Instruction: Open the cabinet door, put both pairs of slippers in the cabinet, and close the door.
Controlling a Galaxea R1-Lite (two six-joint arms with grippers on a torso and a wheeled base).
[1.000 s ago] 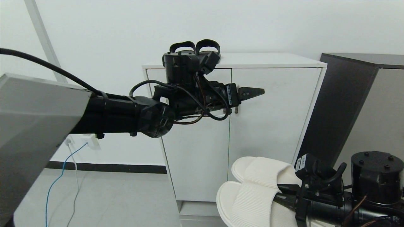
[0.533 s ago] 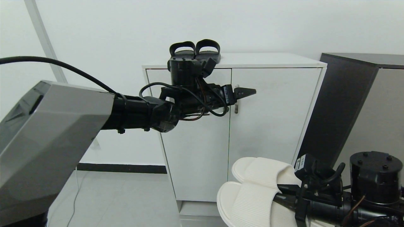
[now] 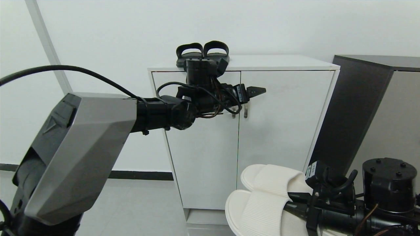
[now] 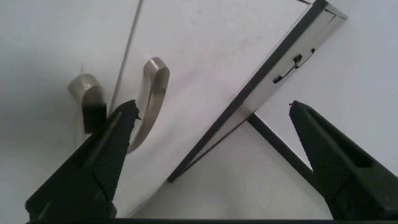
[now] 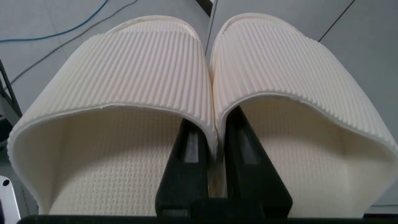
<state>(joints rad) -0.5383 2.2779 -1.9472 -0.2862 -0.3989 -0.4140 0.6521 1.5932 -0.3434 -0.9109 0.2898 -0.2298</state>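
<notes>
The white cabinet [image 3: 282,124] stands with both doors shut, its two metal handles [image 3: 245,109] side by side at the middle seam. A black pair of slippers [image 3: 203,49] sits on its top, near the left end. My left gripper [image 3: 261,90] is open, level with the top of the handles and just in front of the right door. In the left wrist view the right door's handle [image 4: 152,93] lies close to one finger [image 4: 99,162] of the gripper [image 4: 214,107]. My right gripper [image 5: 214,149] is shut on the white slippers [image 3: 265,193], pinching their inner walls [image 5: 208,93] low at the right.
A dark grey cabinet [image 3: 354,108] stands against the white cabinet's right side. A pale floor with a black baseboard [image 3: 141,175] lies to the left of the cabinet. A white wall is behind.
My left arm has stretched forward, carrying the open gripper closer to the handles. The right arm and the white slippers have stayed put.
</notes>
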